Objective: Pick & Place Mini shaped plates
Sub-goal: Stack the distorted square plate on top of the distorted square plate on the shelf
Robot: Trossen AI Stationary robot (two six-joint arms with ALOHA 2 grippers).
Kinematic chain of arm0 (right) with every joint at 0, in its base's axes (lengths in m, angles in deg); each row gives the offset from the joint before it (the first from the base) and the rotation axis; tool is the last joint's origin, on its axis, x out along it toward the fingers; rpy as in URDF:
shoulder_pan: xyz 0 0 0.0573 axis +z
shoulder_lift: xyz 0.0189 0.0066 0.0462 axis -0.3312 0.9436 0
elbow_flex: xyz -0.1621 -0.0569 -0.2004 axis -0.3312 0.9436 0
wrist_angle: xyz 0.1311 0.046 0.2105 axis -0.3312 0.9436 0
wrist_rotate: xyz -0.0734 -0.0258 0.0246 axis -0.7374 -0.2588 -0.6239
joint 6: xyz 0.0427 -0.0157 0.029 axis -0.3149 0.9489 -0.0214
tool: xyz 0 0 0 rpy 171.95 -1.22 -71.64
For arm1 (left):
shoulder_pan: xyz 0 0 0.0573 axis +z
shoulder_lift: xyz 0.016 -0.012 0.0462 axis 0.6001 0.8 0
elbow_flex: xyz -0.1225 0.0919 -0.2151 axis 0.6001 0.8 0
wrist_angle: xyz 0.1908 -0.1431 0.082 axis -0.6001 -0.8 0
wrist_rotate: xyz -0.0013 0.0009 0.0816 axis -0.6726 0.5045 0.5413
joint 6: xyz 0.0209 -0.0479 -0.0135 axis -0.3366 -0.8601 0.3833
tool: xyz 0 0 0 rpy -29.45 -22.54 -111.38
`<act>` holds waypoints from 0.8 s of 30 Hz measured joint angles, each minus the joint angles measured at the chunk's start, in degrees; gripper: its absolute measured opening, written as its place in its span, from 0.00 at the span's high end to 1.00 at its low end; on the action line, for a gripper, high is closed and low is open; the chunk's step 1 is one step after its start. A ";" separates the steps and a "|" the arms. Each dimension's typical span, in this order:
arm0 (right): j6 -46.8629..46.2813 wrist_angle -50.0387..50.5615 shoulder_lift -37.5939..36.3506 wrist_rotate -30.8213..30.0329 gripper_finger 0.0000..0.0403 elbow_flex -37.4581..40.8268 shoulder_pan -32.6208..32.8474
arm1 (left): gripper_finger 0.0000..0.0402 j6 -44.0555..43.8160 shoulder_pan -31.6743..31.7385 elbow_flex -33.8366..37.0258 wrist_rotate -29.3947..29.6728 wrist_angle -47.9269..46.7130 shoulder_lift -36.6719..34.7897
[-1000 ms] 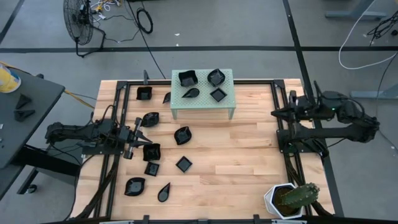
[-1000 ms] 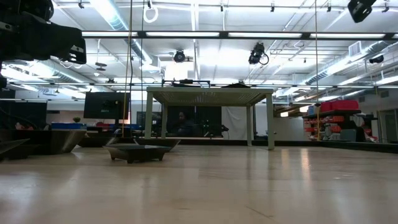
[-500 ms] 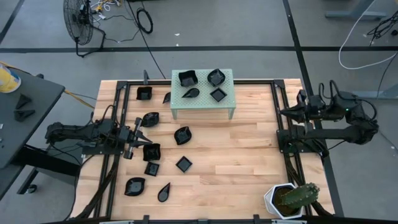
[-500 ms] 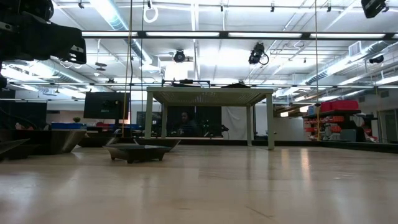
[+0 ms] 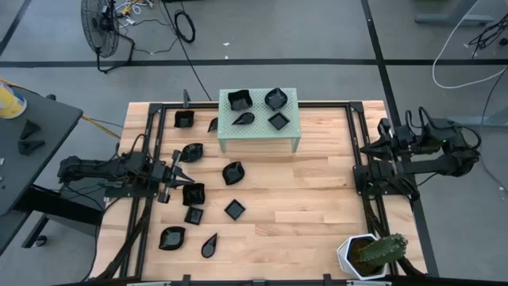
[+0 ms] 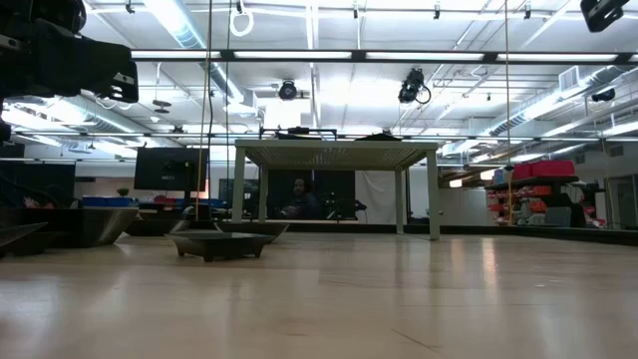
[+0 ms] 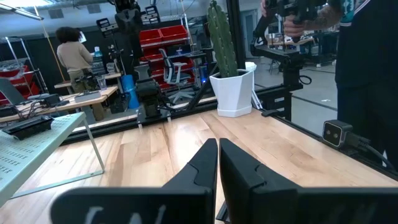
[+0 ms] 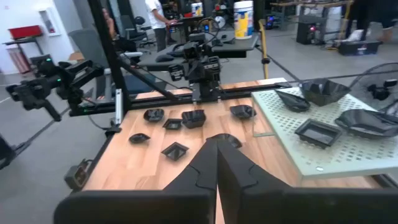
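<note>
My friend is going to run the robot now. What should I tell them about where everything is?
Left gripper: jaws shut, empty, raised over the table's left side, higher than the black plates there.
Right gripper: jaws shut, empty, pulled back by the table's right edge.
Done: four mini plates sit on the green stand: a wavy one, a round-cornered one, a teardrop and a square.
Left: nine plates on the wood, all on the left half, from the back-left one down to the teardrop near the front edge.
The cactus pot stays at front right; it is not part of the job.
</note>
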 joint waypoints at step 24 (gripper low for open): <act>1.43 -1.23 -0.21 -4.21 0.98 0.00 -0.02 | 0.94 0.01 -0.01 0.01 0.00 0.00 0.00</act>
